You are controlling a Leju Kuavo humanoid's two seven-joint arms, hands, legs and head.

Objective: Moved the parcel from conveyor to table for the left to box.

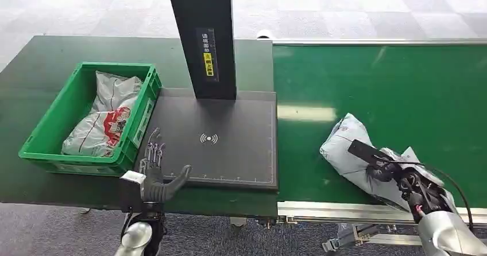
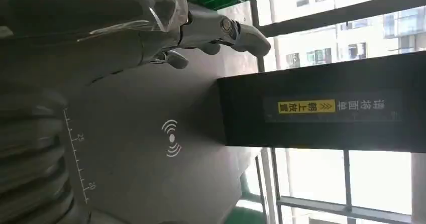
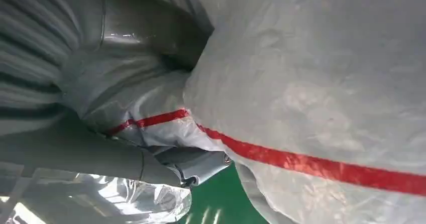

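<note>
One grey parcel [image 1: 357,152] lies near the green conveyor's [image 1: 379,89] front edge, gripped by the right hand [image 1: 405,181]. Left hand [image 1: 154,173], fingers spread and empty, hovers at the scanner pad's [image 1: 218,141] near corner beside the green crate [image 1: 86,121].

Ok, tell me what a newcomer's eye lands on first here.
The right hand grips a grey parcel on the green conveyor. Left of it, a dark scanning pad lies under a black post, beside a green crate holding another bagged parcel.
</note>
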